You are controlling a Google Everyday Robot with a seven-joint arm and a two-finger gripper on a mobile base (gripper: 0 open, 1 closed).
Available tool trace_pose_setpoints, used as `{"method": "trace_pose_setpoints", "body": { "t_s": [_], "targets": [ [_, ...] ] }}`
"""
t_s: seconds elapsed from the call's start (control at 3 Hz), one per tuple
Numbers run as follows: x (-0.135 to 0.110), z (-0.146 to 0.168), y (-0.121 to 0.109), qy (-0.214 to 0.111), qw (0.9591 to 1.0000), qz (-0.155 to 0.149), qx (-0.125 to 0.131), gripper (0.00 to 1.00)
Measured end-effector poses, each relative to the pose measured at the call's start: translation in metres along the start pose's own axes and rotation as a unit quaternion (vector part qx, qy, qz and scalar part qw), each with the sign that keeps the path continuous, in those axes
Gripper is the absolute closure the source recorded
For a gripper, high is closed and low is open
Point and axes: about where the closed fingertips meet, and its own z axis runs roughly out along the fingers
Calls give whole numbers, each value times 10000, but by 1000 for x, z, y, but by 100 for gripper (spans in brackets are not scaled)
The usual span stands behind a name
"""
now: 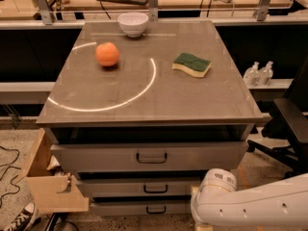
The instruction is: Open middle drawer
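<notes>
The grey cabinet has three stacked drawers. The middle drawer (115, 187) has a low flat front with a small dark loop handle (155, 188) at its centre. It sits below the taller top drawer (96, 157) and above the smallest bottom drawer (120, 208). My white arm (250, 206) reaches in from the lower right. Its rounded end (217, 183) sits in front of the right ends of the middle and bottom drawers. The gripper is out of view, below or behind the arm.
On the cabinet top (192, 100) lie an orange (107, 54), a white bowl (133, 23) and a green-and-yellow sponge (192, 64). A wooden box (50, 189) stands at the lower left. A black office chair (288, 124) and two bottles (257, 73) are on the right.
</notes>
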Motion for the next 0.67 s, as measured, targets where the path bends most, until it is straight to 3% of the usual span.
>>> {"method": "trace_pose_setpoints", "body": {
  "t_s": [0.67],
  "targets": [
    [-44,29,-9,-369,9983,-444,-52,0]
  ]
}}
